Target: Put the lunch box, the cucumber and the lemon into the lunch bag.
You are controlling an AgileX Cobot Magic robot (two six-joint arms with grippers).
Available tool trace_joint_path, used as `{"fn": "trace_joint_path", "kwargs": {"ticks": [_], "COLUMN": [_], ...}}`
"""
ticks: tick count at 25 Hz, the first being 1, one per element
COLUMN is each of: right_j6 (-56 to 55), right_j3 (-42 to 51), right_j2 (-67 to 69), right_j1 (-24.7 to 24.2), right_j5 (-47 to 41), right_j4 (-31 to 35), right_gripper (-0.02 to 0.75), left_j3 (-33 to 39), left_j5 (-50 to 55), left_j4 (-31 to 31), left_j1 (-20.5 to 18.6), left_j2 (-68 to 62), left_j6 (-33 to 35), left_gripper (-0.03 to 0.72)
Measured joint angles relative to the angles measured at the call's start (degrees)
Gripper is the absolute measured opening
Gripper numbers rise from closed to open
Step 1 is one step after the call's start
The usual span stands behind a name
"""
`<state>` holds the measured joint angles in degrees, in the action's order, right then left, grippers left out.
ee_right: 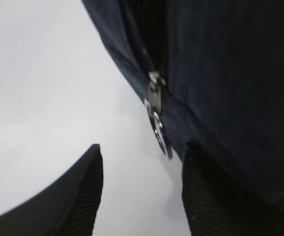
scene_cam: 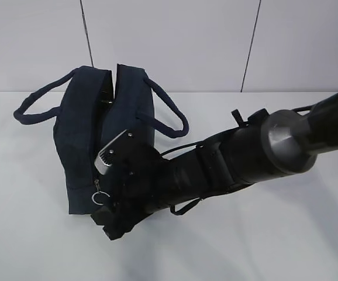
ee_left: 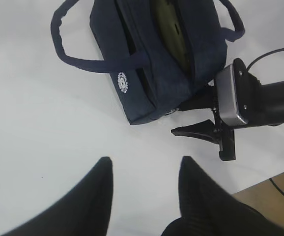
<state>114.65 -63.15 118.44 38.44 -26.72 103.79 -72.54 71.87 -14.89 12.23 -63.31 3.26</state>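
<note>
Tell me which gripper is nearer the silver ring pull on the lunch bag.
Right. The right gripper sits open just below the silver ring pull, its fingers either side. The left gripper hangs open over bare table, away from the lunch bag.

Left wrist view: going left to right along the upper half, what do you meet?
Left handle loop → white round logo → open zipper gap showing something green → right arm's silver wrist camera.

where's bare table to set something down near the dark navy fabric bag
Bare white table spreads in front of and right of the dark navy fabric lunch bag, below the right arm. Another open patch lies left of the bag, past its looped handle. It is crowded at the bag's near end, where the right gripper sits by the silver ring pull.
</note>
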Motion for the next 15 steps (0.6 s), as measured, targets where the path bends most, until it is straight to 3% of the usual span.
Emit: {"fn": "trace_joint_path", "kwargs": {"ticks": [15], "right_j6": [-0.31], "right_j3": [-2.79], "right_j2": [2.05], "right_j1": [0.00], "right_j5": [-1.89], "right_j4": [0.00], "right_gripper": [0.375], "left_j3": [0.00], "left_j5": [0.00], "left_j4": [1.39], "left_j1": [0.00], "left_j2": [0.00], "left_j6": [0.00], "left_gripper": [0.315]}}
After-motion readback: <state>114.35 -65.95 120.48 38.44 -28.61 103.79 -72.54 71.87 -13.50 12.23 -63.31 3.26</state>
